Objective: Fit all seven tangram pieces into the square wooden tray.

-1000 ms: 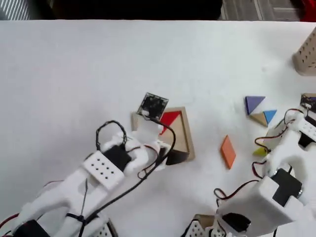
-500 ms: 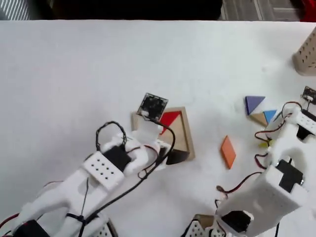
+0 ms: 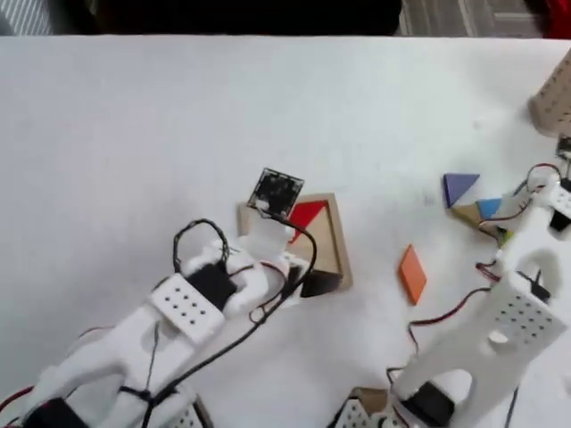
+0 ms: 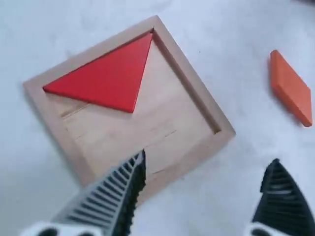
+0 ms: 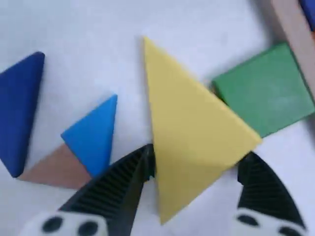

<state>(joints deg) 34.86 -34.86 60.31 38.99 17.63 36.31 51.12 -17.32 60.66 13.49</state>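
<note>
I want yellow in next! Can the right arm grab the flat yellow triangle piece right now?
It already has. The right gripper is closed on the flat yellow triangle piece, one finger on each side. The green square piece lies against one edge but looks clear of the fingers.

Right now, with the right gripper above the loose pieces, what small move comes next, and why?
Probably carry the yellow triangle on: the right fingers already grip that piece. The green square lies close by one corner, so go gently. The wooden tray has room beside the red triangle.
</note>
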